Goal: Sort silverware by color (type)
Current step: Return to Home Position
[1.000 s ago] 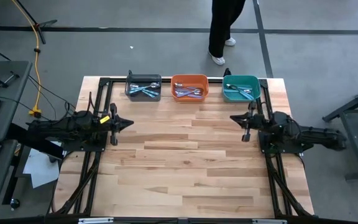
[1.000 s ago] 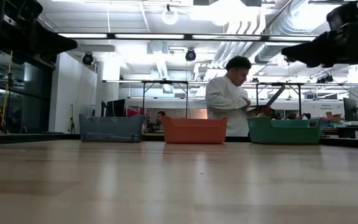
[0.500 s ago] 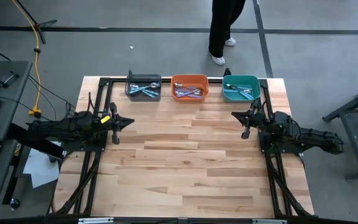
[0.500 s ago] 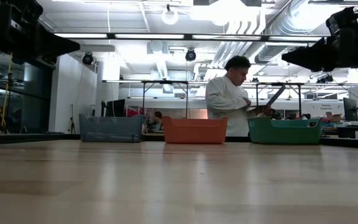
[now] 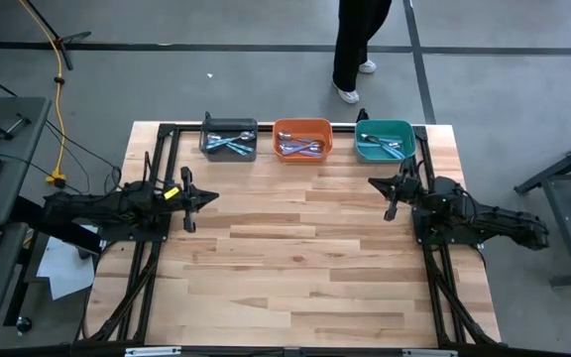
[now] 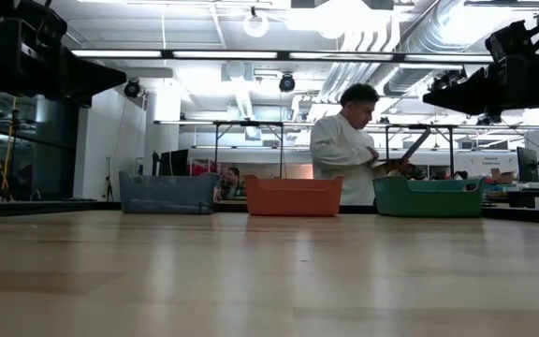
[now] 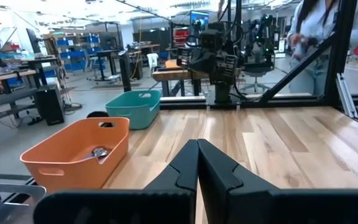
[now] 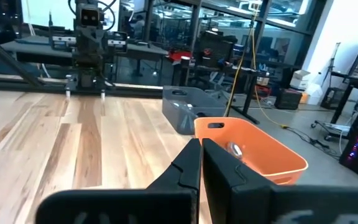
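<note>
Small spoons with silver bowls and pastel handles lie inside three bins at the table's far edge: the grey bin [image 5: 229,140], the orange bin [image 5: 302,140] and the teal bin [image 5: 384,140]. My left gripper [image 5: 213,196] hovers shut over the table's left side, well short of the bins; its wrist view shows the fingers [image 7: 197,165] closed together. My right gripper [image 5: 372,183] hovers shut over the right side, just short of the teal bin, fingers [image 8: 201,163] closed. Neither holds anything.
A black frame [image 5: 266,126] runs along the table's far edge behind the bins. A person [image 6: 344,148] stands beyond the far edge. The broad wooden table top [image 5: 295,258] lies between and in front of the arms.
My left gripper has barely moved, staying over the table's left side. My right gripper has drawn slightly toward the left and far side and sunk a little. The spoons and bins have stayed put.
</note>
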Robot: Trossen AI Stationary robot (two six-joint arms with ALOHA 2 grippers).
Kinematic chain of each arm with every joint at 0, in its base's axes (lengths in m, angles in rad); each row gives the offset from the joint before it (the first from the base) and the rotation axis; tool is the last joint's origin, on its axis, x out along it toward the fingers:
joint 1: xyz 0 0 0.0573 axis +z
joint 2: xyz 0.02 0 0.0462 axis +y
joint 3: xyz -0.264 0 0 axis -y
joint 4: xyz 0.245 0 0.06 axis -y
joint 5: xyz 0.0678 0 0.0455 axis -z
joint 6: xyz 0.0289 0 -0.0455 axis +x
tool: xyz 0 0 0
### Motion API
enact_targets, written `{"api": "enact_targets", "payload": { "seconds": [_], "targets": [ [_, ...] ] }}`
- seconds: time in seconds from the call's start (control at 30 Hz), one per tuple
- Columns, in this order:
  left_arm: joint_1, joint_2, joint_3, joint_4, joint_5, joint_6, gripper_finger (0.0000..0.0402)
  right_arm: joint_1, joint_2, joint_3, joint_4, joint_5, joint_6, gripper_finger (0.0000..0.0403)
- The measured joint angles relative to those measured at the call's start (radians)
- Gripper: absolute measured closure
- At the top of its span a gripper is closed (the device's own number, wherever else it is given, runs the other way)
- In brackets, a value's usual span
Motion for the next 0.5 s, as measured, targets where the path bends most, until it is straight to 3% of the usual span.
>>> {"api": "enact_targets", "payload": {
  "seconds": [0.5],
  "targets": [
    [0.0, 0.031, 0.0, 0.0, 0.001, -0.053, 0.0401, -0.007, 0.0, 0.0, 0.0, 0.0, -0.01, 0.0402]
  ]
}}
